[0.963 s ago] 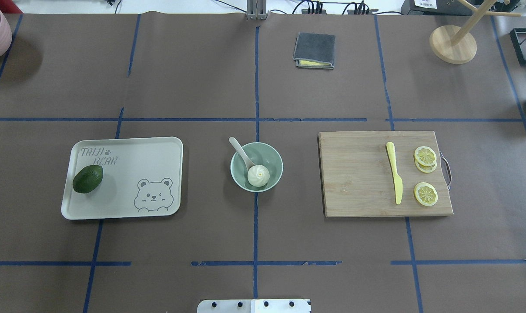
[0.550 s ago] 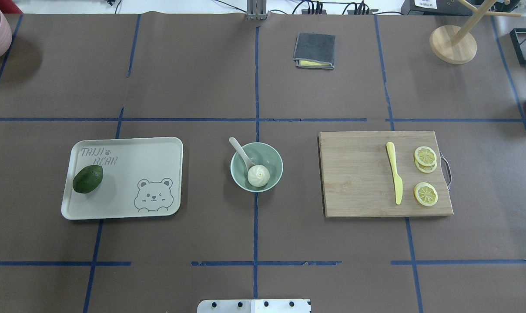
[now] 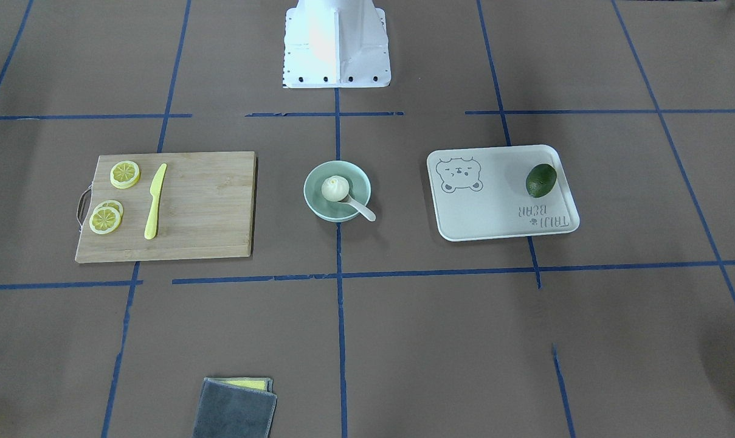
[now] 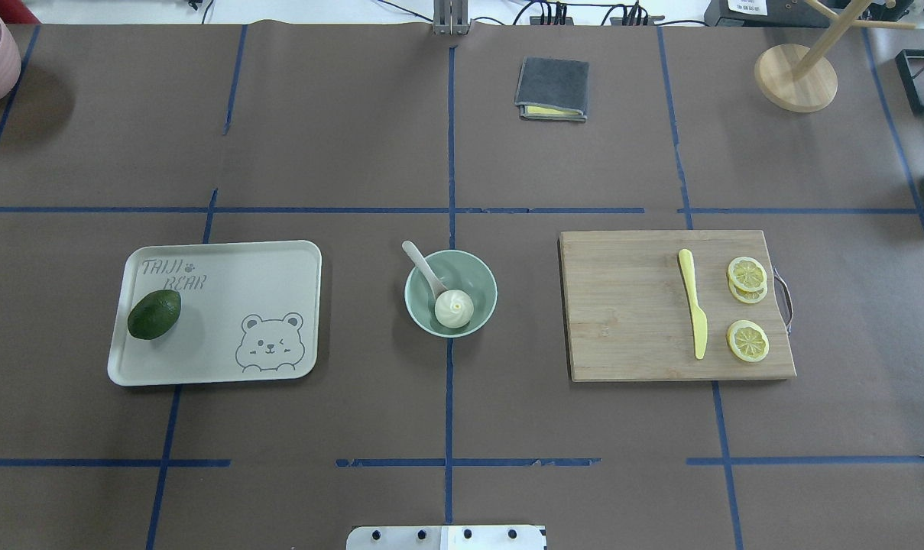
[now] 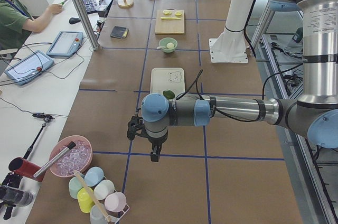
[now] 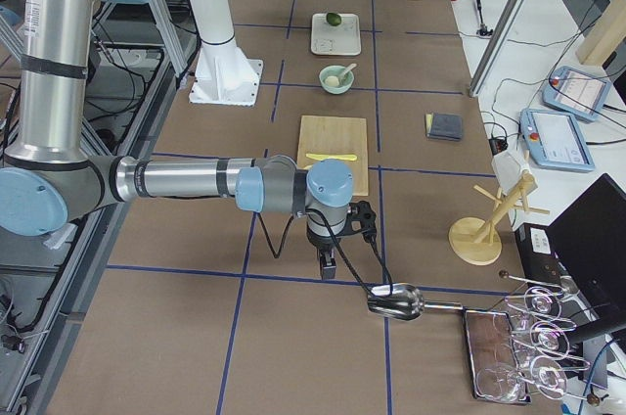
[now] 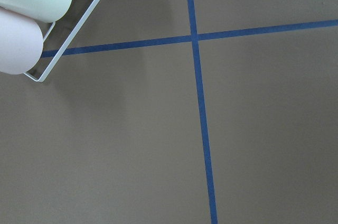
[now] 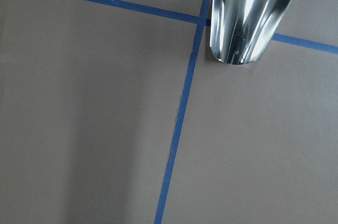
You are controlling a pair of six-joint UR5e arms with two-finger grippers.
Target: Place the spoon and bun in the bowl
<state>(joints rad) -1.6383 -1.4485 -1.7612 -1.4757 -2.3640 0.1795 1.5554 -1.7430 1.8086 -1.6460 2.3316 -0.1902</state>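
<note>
The pale mint-green bowl (image 4: 473,276) stands at the table's middle, and also shows in the front view (image 3: 316,205). The white pleated bun (image 4: 454,309) lies inside it. The off-white spoon (image 4: 420,264) rests with its scoop in the bowl and its handle over the rim. My left gripper (image 5: 154,155) hangs over the table far off at the left end. My right gripper (image 6: 330,268) hangs far off at the right end. Both show only in the side views, so I cannot tell whether they are open or shut.
A bear-print tray (image 4: 263,267) with an avocado (image 4: 154,314) lies left of the bowl. A wooden board (image 4: 630,305) with a yellow knife (image 4: 693,309) and lemon slices (image 4: 747,340) lies right. A grey cloth (image 4: 552,88), wooden stand (image 4: 795,76) and metal scoop (image 8: 251,12) sit further out.
</note>
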